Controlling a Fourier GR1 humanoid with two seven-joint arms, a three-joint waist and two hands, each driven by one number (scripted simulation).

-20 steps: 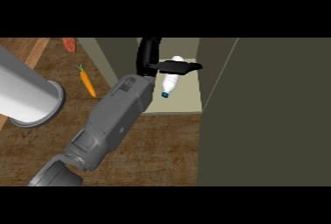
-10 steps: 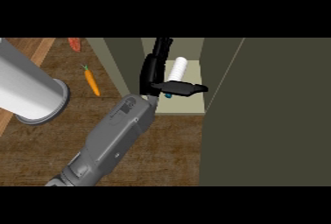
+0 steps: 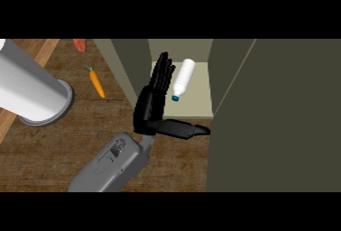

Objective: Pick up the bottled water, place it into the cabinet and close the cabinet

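Lying freed inside cabinet [image 3: 193, 106], bottled water [image 3: 184, 77] (previously gripped); left hand [image 3: 154, 101] fingers [image 3: 162, 74] straightened, empty.

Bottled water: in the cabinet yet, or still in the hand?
In. The bottled water lies on the cabinet shelf, beside the open left hand, whose straight fingers are not curled round it.

The place is a kitchen. The brown wooden counter [image 3: 60, 149] has a plank pattern on its surface, and an orange carrot with a green top [image 3: 97, 83] lies on it. At the back of the counter stands an olive-green cabinet [image 3: 133, 63], and its dark door [image 3: 279, 117] is open, showing a pale shelf [image 3: 196, 101] inside.
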